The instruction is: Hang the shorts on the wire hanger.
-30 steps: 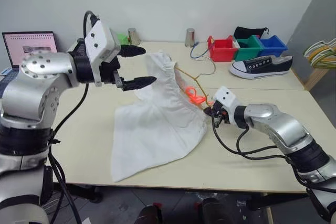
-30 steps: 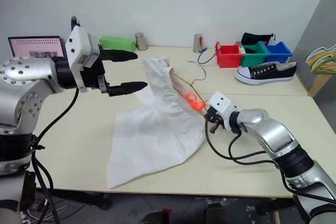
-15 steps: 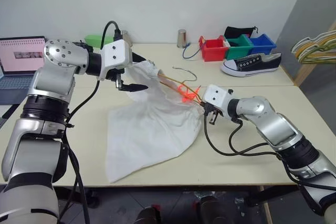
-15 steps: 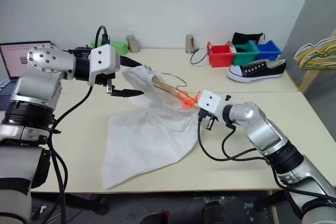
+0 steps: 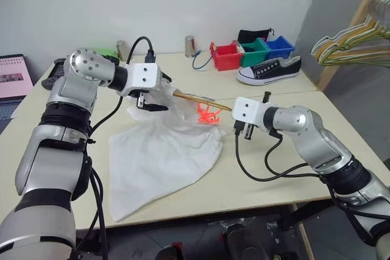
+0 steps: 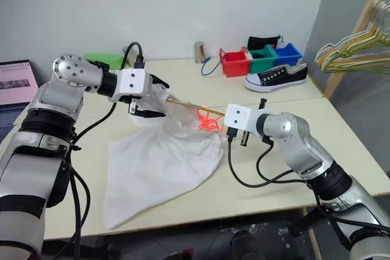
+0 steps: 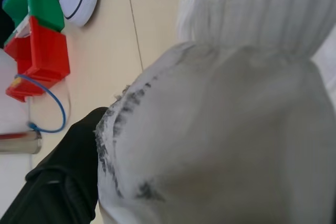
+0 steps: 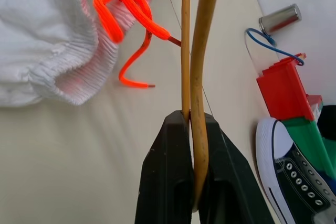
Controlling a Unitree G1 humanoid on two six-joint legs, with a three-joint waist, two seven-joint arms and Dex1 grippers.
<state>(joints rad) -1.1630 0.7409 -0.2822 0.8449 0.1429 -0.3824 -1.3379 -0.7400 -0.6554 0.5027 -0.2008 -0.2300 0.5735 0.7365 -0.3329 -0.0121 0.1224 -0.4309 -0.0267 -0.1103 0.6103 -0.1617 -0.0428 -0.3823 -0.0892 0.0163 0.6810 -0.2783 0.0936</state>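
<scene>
The white shorts lie spread on the table, their waistband lifted at the far end. The wire hanger runs into that raised waistband, and its far end is hidden in the fabric. My right gripper is shut on the hanger's two wires, just right of the neon-orange drawstring. My left gripper is open, its black fingers straddling the bunched waistband fabric.
Red, green and blue bins and a black sneaker sit at the table's back right. A metal cup and a blue cable lie nearby. A bunch of hangers hangs on the right, a laptop at the left.
The camera has swung to the right. My left gripper came down and forward from above the table onto the raised waistband. My right gripper rolled and lifted the hanger a little.
</scene>
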